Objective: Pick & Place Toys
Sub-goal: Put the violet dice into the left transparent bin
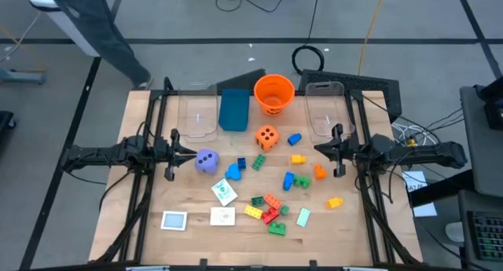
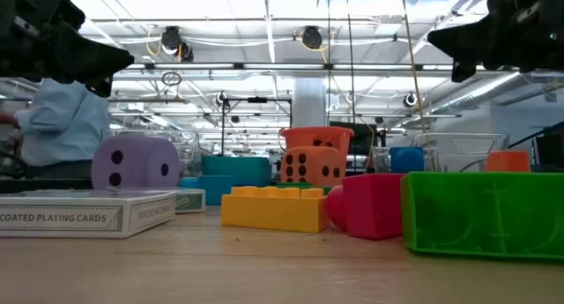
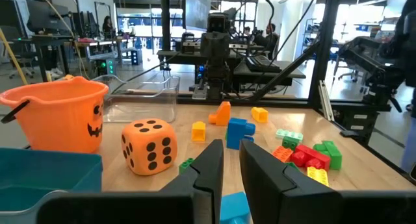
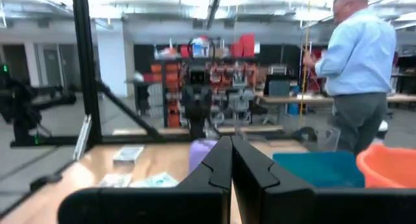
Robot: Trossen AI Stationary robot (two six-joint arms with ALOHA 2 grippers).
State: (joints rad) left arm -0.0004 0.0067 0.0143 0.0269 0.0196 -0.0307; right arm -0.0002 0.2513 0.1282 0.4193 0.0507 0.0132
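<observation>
**Left arm parked, right arm moving over the table sides, toys loose on the table**

Left gripper (image 1: 189,154) hangs above the table's left side, fingers (image 3: 211,169) nearly together with a narrow gap, gripping nothing. Right gripper (image 1: 321,149) hangs above the right side, fingers (image 4: 218,165) pressed closed, empty.

Toys: purple die (image 1: 207,162) sits just off the left gripper's tips. Orange die (image 1: 266,137) is mid-table toward the far edge, near the orange bucket (image 1: 273,94), which has a black jack-o'-lantern face. Teal box (image 1: 233,109) lies beside the bucket; clear bins (image 1: 196,114) sit at the far edge on both sides. Bricks (image 1: 269,210) in red, yellow, green, blue and orange are scattered from centre toward the near-right. White cards (image 1: 174,220) lie near the near-left edge.

Readable text: card box (image 2: 88,213) in the low view reads "COATED PLAYING CARDS" and "MADE IN CHINA". Nothing else legible.

Person (image 4: 354,68) in a light blue shirt stands beyond the far-left corner.
</observation>
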